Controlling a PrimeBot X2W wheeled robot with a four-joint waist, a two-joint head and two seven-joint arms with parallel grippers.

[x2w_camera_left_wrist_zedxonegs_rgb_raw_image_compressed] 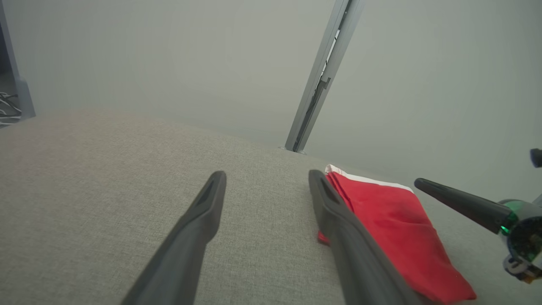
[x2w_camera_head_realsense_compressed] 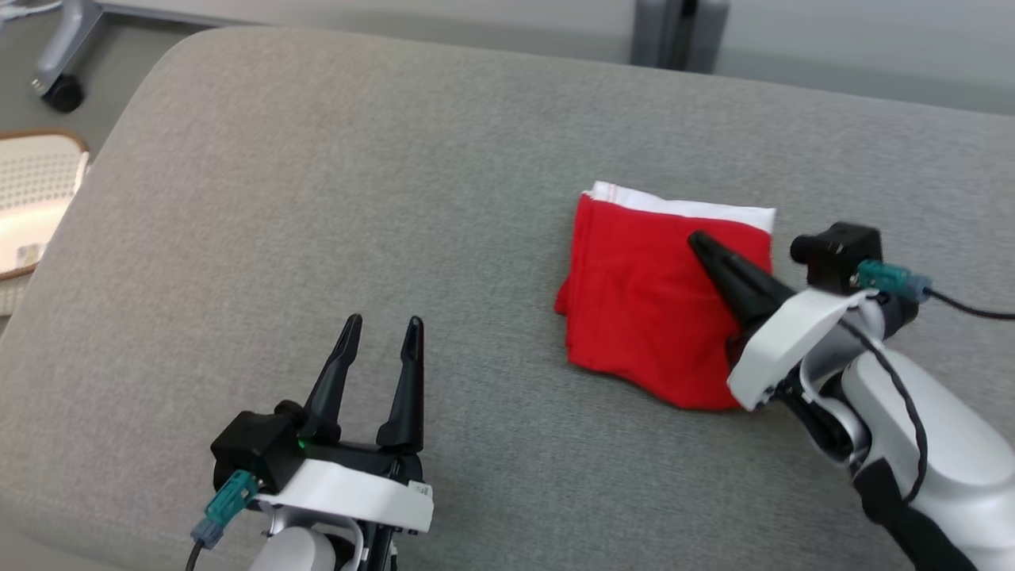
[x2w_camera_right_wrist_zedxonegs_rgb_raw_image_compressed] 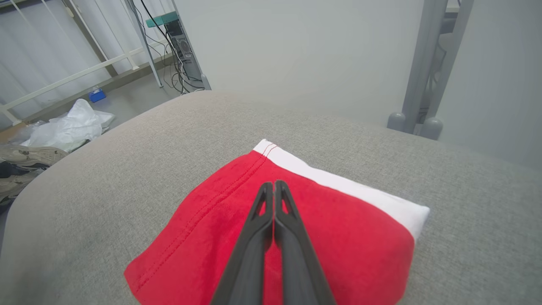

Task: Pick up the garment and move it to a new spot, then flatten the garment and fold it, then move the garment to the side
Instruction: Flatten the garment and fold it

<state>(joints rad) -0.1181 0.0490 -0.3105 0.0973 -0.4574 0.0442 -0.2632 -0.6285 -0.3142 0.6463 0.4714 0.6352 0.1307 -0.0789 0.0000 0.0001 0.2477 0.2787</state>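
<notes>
The garment (x2w_camera_head_realsense_compressed: 642, 293) is red with a white band along its far edge, folded into a compact square on the grey cushion (x2w_camera_head_realsense_compressed: 317, 198), right of centre. My right gripper (x2w_camera_head_realsense_compressed: 699, 242) is shut with nothing between its fingers, which reach over the garment's right half. The right wrist view looks down those closed fingers (x2w_camera_right_wrist_zedxonegs_rgb_raw_image_compressed: 274, 186) onto the red garment (x2w_camera_right_wrist_zedxonegs_rgb_raw_image_compressed: 203, 228). My left gripper (x2w_camera_head_realsense_compressed: 382, 325) stands open over bare cushion at the lower left, well apart from the garment. In the left wrist view the garment (x2w_camera_left_wrist_zedxonegs_rgb_raw_image_compressed: 394, 228) lies just right of my open fingers.
The cushion's rounded far edge meets a grey metal post (x2w_camera_head_realsense_compressed: 678, 32). A caster wheel (x2w_camera_head_realsense_compressed: 62, 93) and a pale woven basket (x2w_camera_head_realsense_compressed: 32, 198) sit off the left side. Cables, white bags and railings (x2w_camera_right_wrist_zedxonegs_rgb_raw_image_compressed: 72, 123) lie on the floor beyond.
</notes>
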